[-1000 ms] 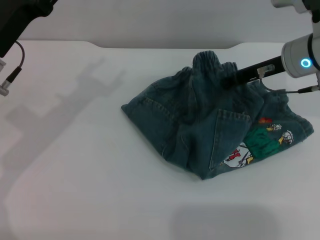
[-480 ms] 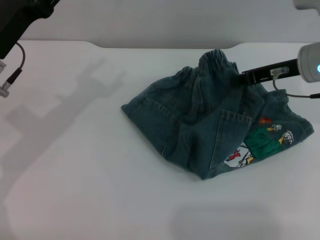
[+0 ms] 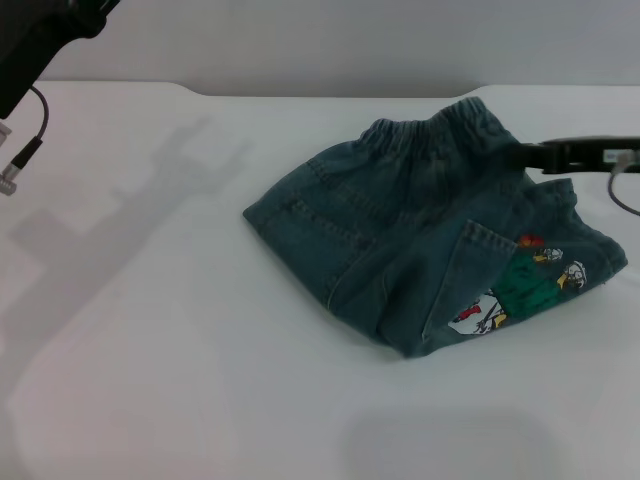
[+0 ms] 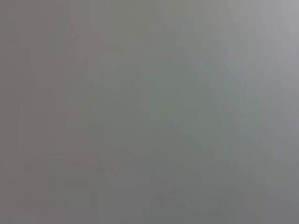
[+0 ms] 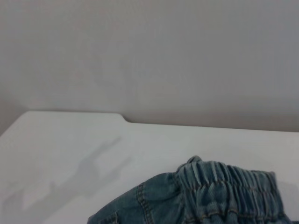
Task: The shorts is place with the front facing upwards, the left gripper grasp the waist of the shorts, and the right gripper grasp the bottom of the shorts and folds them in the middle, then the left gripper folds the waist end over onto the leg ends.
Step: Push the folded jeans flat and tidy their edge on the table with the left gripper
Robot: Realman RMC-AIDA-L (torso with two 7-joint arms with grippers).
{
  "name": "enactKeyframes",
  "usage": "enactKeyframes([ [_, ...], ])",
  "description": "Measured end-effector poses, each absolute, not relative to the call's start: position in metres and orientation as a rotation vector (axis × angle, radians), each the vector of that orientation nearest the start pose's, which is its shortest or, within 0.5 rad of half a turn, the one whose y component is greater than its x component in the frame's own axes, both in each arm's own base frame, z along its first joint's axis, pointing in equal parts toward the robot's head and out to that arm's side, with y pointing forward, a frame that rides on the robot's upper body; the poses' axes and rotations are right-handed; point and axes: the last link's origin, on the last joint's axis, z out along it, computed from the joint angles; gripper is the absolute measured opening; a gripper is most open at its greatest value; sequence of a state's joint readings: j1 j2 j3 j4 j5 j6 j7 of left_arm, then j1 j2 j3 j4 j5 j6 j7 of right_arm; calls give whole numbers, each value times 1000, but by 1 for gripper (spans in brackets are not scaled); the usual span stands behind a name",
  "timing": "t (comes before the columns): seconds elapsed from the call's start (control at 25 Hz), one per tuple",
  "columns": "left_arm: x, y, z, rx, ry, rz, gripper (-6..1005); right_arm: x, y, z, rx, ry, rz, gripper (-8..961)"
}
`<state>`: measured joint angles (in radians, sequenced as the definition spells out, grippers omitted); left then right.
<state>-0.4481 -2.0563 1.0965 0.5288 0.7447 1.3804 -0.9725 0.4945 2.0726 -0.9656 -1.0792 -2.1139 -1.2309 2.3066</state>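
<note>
The table [image 3: 180,400] presents bare white surface along its near edge, with faint arm shadows toward the robot's left.

The shorts [image 3: 400,240] lie folded on the right half of the table. Nearest the robot is a folded corner of denim, with a back pocket edge just above it. The leg ends [image 3: 545,275] lie at the near right of the garment, beneath the upper layer; the exposed leg shows the red, white and green cartoon print. One hem corner points toward the right edge of the table.

The waist of the shorts [image 3: 440,130] forms the far edge of the garment. Its gathered elastic band runs from the centre of the garment toward the right and is lifted at its right end by the right hand. The right wrist view shows the same band [image 5: 229,184], puckered in stitch rows, with table and grey wall behind it.

The right hand [image 3: 535,155] reaches in from the right edge, level with the waistband, its dark tip against the right end of the band. Its fingers are together.

The left arm [image 3: 35,40] is raised at the far left corner, well apart from the shorts. The left wrist view shows only plain grey; the left hand is not visible.
</note>
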Motion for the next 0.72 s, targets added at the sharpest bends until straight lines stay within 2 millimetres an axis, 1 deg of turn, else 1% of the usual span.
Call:
enactKeyframes([
  [0.32,-229,367,60,-1892,-373,-1366,802,262,362,51,-2260,1292,485,-1],
  [0.72,-230,368,59,-1896,-366,-1346,802,290,349,60,-2167,1348,496,-1],
])
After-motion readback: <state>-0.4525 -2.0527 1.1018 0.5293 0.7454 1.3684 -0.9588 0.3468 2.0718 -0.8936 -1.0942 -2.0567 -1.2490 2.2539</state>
